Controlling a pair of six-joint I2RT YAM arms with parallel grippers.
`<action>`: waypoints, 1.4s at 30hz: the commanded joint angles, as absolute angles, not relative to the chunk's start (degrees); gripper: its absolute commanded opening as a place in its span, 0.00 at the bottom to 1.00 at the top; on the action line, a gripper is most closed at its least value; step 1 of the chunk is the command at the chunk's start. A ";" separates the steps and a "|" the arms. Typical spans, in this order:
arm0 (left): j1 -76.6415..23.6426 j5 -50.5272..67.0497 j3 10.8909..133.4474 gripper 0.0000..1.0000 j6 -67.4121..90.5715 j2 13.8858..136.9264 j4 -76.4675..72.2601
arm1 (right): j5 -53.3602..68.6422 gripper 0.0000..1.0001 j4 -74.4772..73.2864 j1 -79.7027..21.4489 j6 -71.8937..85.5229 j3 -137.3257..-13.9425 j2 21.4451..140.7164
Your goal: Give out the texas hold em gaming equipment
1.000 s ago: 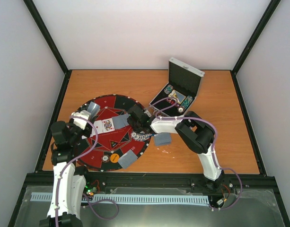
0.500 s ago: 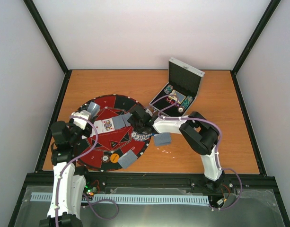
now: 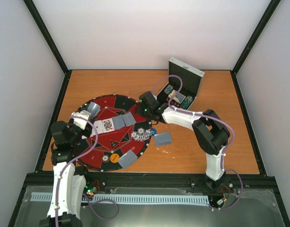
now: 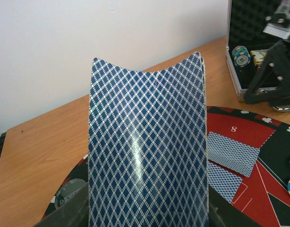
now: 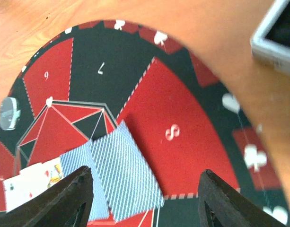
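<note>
My left gripper (image 3: 89,112) is shut on a small stack of blue-backed playing cards (image 4: 147,142), held upright and bowed over the left rim of the round mat (image 3: 100,156). My right gripper (image 3: 147,108) hangs open and empty above the mat's far right edge, apart from everything. Below it, two face-down cards (image 5: 123,175) lie beside a face-up card (image 3: 107,125). A loose row of poker chips (image 3: 142,134) lies on the mat's right side with a blue disc (image 3: 153,131) next to it. Near the front rim lie a clear disc (image 3: 105,158) and a yellow disc (image 3: 115,156).
The silver case (image 3: 197,84) stands open at the back right with chip rolls (image 3: 187,100) inside, close behind my right gripper. One face-down card (image 3: 162,138) lies on the wood beside the mat, and another (image 3: 127,159) overlaps the mat's front rim.
My right gripper has opened, risen off a face-down card on the mat and pulled back toward the case. The chips stay on the mat. The left arm has not moved.
</note>
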State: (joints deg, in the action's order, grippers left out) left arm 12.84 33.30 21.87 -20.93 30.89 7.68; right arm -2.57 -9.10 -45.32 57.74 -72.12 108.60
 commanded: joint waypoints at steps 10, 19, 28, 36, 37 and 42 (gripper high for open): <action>12.70 34.51 22.94 0.40 -20.78 31.01 6.89 | 10.59 0.47 -17.28 -44.19 37.16 -84.20 122.28; 12.66 34.60 22.65 0.40 -20.99 31.28 6.66 | 11.69 0.36 -15.46 -44.71 38.59 -82.72 122.26; 12.70 34.63 22.68 0.40 -20.91 31.64 6.68 | 12.49 0.30 -13.98 -45.09 39.99 -82.98 121.99; 12.68 34.74 22.63 0.40 -21.24 32.08 6.89 | 11.24 0.32 -14.59 -45.00 39.85 -83.17 120.65; 12.66 34.74 22.65 0.40 -21.33 32.20 7.05 | 10.29 0.34 -14.89 -44.96 39.40 -83.17 120.00; 12.78 34.77 23.05 0.40 -22.55 33.20 8.73 | 3.26 0.51 -17.48 -44.46 33.67 -84.35 114.21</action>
